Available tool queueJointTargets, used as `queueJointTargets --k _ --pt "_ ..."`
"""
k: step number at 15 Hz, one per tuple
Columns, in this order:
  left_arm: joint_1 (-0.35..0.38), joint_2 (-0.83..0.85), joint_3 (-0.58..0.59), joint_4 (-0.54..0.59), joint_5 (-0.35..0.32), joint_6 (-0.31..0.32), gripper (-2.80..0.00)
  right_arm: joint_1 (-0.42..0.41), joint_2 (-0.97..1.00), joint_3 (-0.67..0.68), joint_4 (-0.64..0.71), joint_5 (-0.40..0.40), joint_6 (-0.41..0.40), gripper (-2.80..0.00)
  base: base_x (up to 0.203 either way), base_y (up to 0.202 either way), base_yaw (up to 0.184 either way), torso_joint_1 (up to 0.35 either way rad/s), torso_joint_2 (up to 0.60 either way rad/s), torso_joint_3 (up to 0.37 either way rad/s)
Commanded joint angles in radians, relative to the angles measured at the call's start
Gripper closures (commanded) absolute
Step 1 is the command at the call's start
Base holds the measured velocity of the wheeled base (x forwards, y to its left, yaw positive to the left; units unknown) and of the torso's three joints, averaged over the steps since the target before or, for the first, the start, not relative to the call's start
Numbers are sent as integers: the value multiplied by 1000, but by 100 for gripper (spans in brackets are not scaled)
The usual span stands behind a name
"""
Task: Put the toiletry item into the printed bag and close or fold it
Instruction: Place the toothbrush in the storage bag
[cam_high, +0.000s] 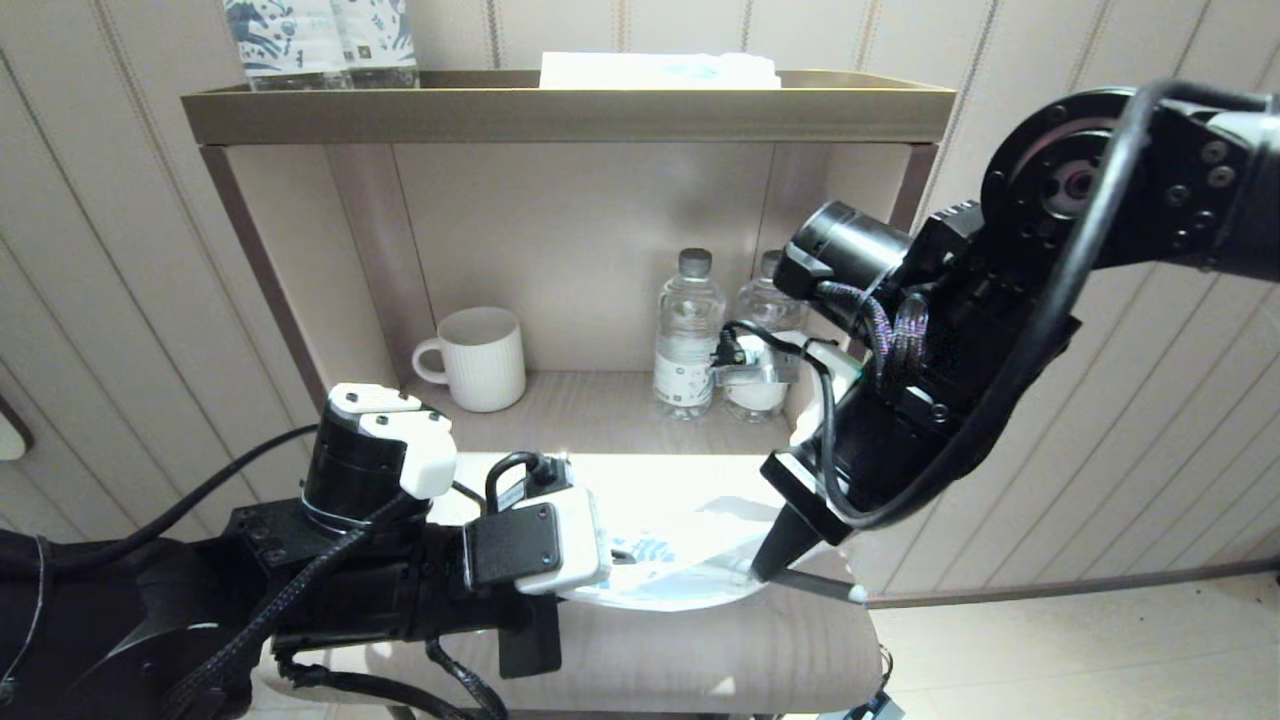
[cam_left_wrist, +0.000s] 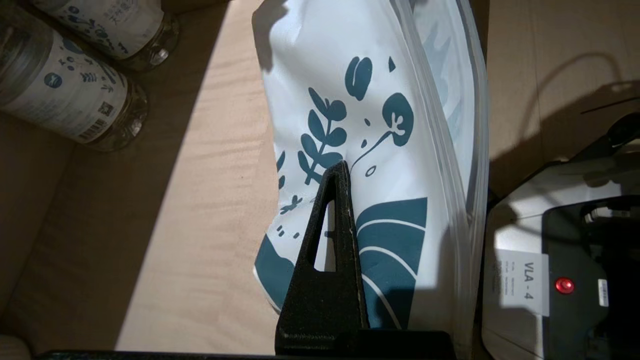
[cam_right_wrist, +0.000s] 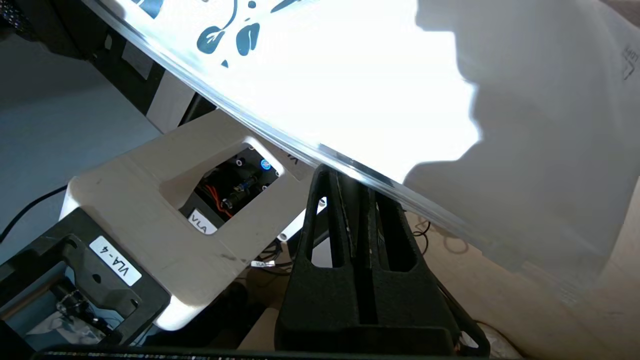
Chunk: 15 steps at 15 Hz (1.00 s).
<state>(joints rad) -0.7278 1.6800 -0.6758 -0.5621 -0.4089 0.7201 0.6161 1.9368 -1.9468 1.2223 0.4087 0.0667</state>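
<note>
The printed bag (cam_high: 680, 565) lies over the front of the low shelf, held between both grippers. My left gripper (cam_high: 605, 565) is shut on its printed end: one finger lies over the blue plant figures of the printed bag (cam_left_wrist: 400, 150) and the other is hidden under it, so the left gripper (cam_left_wrist: 342, 167) pinches the sheet. My right gripper (cam_high: 765, 570) points down at the bag's other end. Its jaws stand almost together, and the right gripper (cam_right_wrist: 350, 172) sits at the zip edge of the printed bag (cam_right_wrist: 350, 75). A thin stick (cam_high: 820, 587) with a pale tip juts out to the right from under that gripper; I cannot tell whether it is the toiletry item.
A white ribbed mug (cam_high: 482, 358) and two water bottles (cam_high: 688, 335) stand at the back of the wooden shelf (cam_high: 700, 650). Both bottles (cam_left_wrist: 65, 95) stand close to the right hand. Printed upright packs (cam_high: 320, 40) and a flat white packet (cam_high: 660, 70) rest on the top ledge.
</note>
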Motion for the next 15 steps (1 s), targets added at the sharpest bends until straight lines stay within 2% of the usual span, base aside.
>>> queueJointTargets --k 1,7,9,11,14,15 --pt "-5 0 1 -4 -2 4 0 -2 2 0 6 2 1 0 0 0 0 0 0 0" --pt "-19 -10 1 6 -8 -3 0 -2 6 0 -33 8 15 0 0 0 0 0 0 0" --pt "-21 -17 -10 30 -15 -21 0 -2 6 0 -49 34 50 0 0 0 0 0 0 0" --pt "-21 -32 -45 122 -23 -73 0 -5 5 2 -78 53 96 0 0 0 0 0 0 0" --pt "-18 -76 -166 412 -101 -127 0 -22 5 2 -78 94 97 0 0 0 0 0 0 0" --pt "-16 -75 -182 438 -120 -134 0 -27 7 2 -78 97 97 0 0 0 0 0 0 0"
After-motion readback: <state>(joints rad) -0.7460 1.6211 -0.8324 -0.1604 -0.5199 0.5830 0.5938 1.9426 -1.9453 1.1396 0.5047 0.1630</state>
